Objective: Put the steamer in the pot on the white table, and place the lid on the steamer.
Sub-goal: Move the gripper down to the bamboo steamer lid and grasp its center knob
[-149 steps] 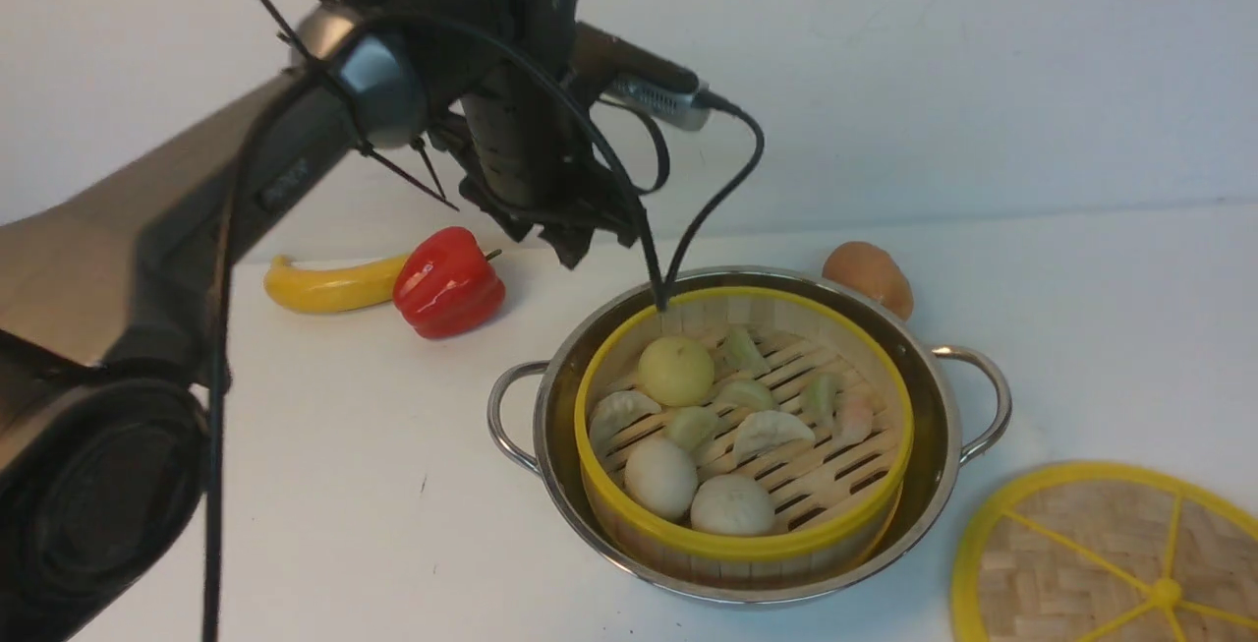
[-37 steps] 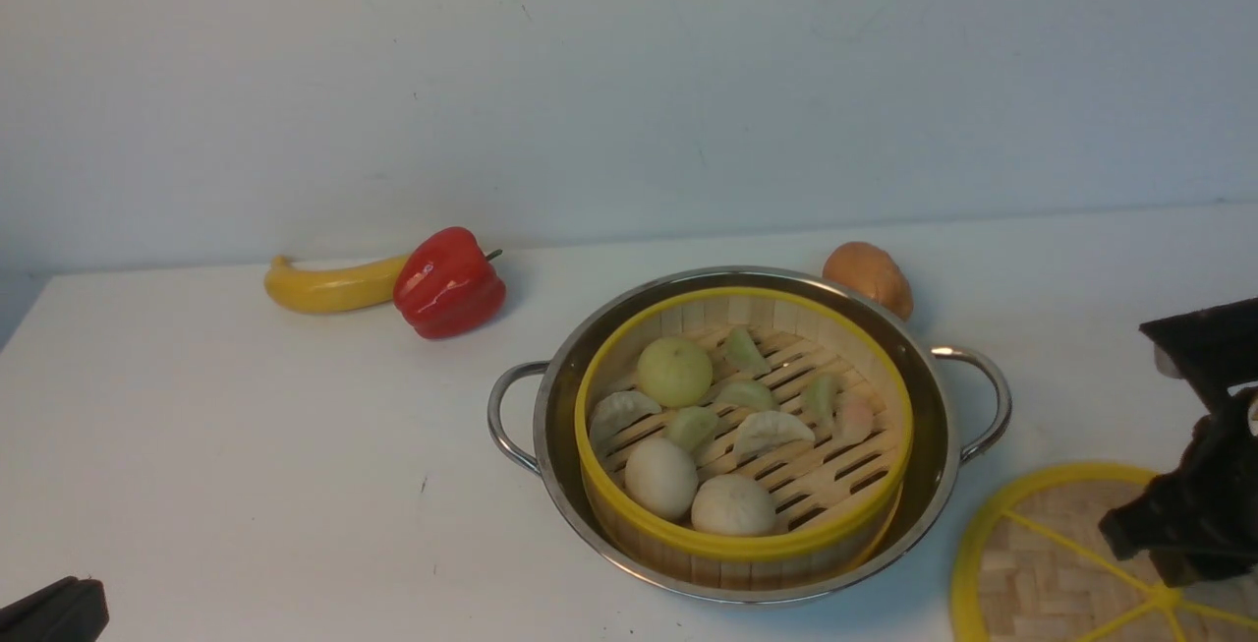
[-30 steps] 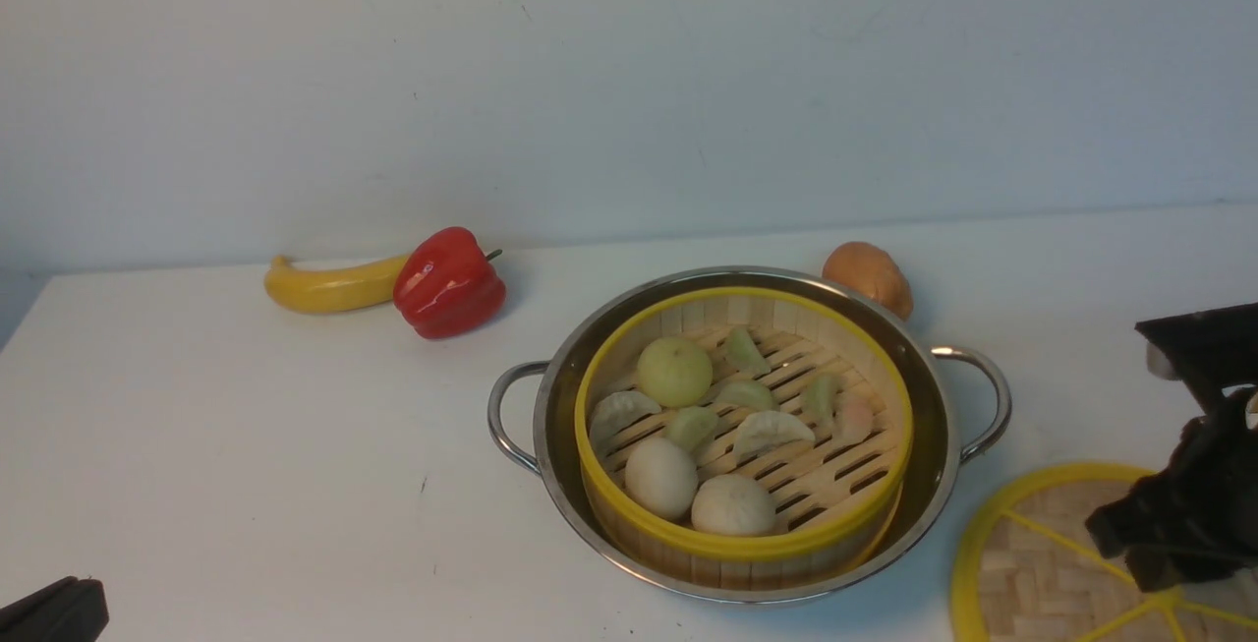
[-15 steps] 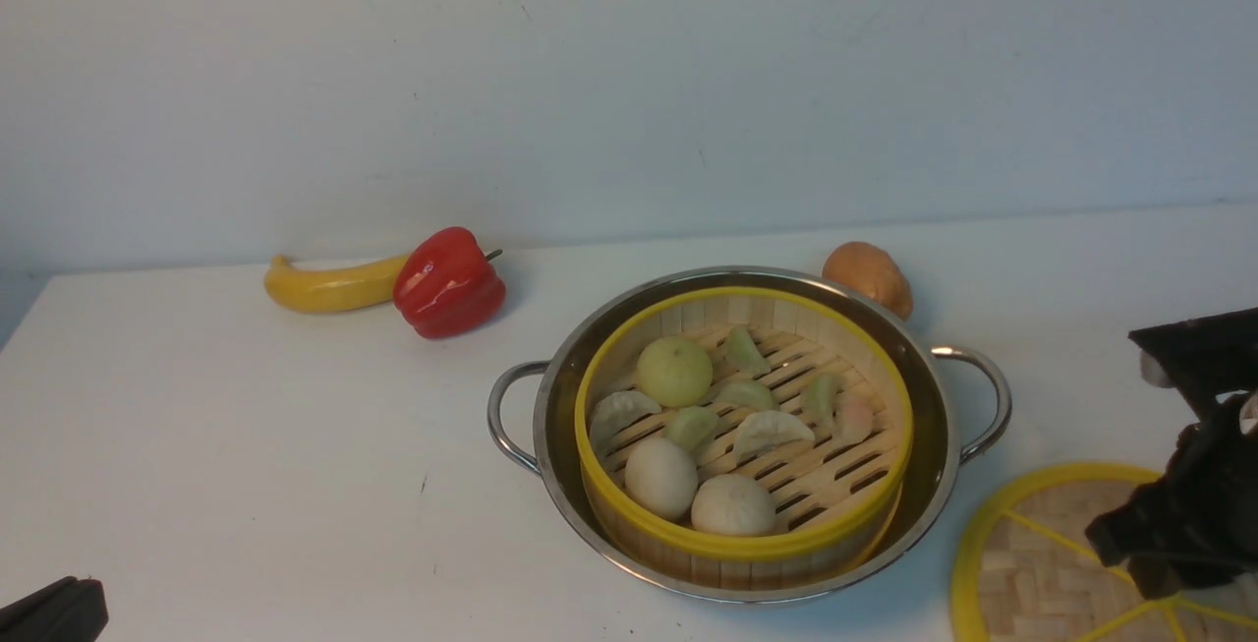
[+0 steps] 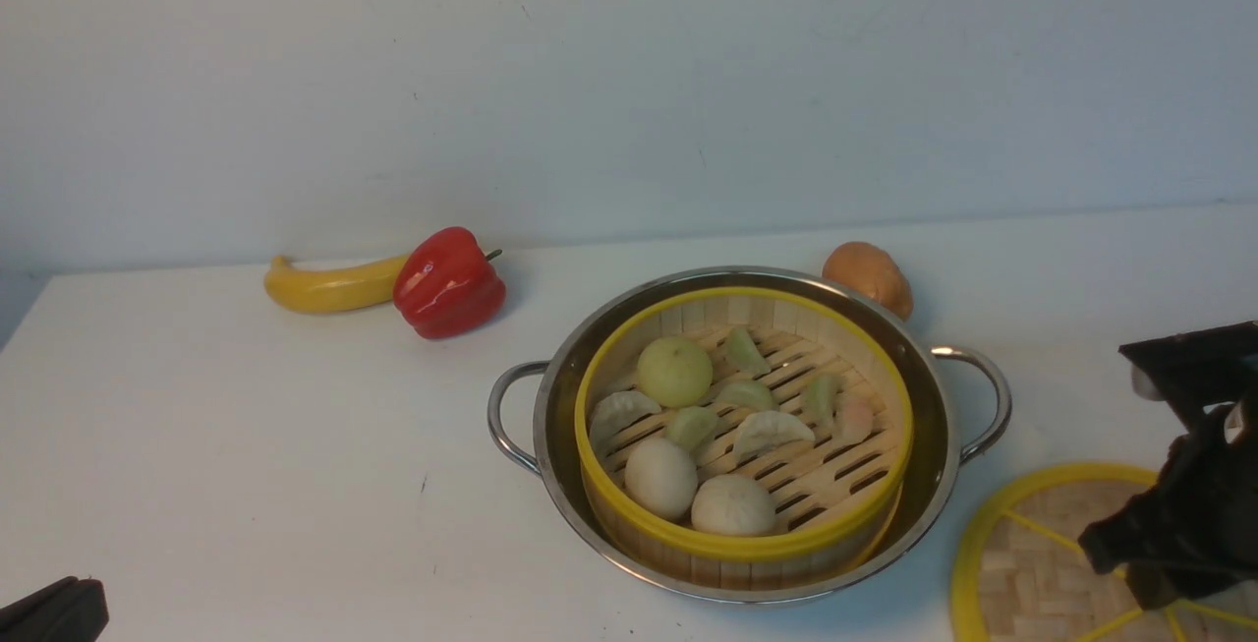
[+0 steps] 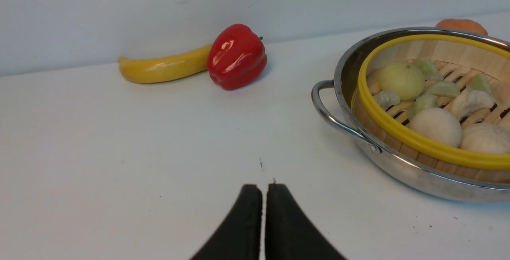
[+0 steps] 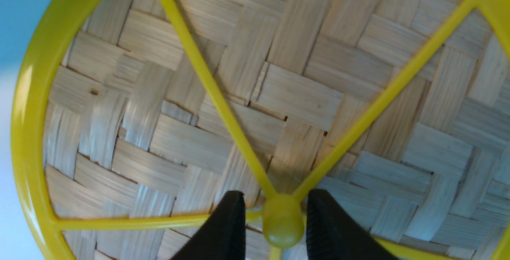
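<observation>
The front view took in the whole pot [image 5: 942, 465] on the white table [image 5: 246, 445], the steamer [image 5: 744, 546] sitting inside it; the left wrist view cut both off at its border. That wrist view showed the left gripper [image 6: 264, 196], its tips nearly together with a thin slit between them, over bare tabletop and holding nothing. The lid [image 5: 1042, 563] lay flat on the table, off the steamer, its far part hidden in front by the right gripper [image 7: 275, 212]. Only the right wrist view showed that gripper's fingers parted, one on either side of the lid's centre knob [image 7: 283, 222]; whether they touched it could not be told. The lid ran past the front view's edge. Open tabletop stretched left of the pot, up to a banana [image 5: 334, 286] and red pepper [image 5: 449, 283]; a brown item [image 5: 869, 278] sat close by the pot's far rim.
</observation>
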You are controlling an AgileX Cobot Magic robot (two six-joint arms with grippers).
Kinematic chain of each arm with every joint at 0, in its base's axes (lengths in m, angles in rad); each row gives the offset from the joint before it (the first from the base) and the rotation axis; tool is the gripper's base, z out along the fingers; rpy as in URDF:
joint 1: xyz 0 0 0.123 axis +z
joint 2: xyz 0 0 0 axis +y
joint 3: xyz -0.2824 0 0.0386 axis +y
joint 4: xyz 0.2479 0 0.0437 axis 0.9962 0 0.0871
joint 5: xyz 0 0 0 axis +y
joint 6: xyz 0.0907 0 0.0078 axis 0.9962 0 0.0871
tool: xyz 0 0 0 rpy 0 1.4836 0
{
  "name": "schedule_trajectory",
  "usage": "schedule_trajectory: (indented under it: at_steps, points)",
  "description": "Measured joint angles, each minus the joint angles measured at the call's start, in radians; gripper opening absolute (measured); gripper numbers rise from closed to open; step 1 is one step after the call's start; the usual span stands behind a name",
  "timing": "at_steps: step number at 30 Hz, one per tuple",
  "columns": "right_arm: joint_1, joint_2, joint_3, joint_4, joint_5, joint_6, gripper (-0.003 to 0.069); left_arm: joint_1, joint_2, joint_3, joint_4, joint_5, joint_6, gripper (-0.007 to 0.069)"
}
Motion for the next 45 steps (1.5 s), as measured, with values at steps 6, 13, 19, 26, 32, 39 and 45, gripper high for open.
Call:
schedule_trajectory:
  at_steps: [6,13,19,26,32,39,45]
  points:
    - [0.0,0.0,0.0,-0.021,0.001,0.009,0.0195,0.0,0.0,0.0,0.0,0.0,0.0,0.001]
    - [0.0,0.0,0.0,-0.021,0.002,0.009,0.0197,0.0,0.0,0.0,0.0,0.0,0.001,0.001]
    - [0.0,0.0,0.0,-0.021,0.002,0.009,0.0202,0.0,0.0,0.0,0.0,0.0,0.001,0.001]
    - [0.0,0.0,0.0,-0.021,0.003,0.009,0.0207,0.0,0.0,0.0,0.001,0.0,0.001,0.001]
    - [0.0,0.0,0.0,-0.021,0.003,0.009,0.0213,0.0,0.0,0.0,0.001,0.0,0.001,0.001]
    - [0.0,0.0,0.0,-0.021,0.003,0.0,0.0216,0.0,0.0,0.0,0.001,0.0,0.001,0.001]
    - [0.0,0.0,0.0,-0.015,0.001,0.0,0.022,0.0,0.0,0.0,0.001,0.0,0.001,0.001]
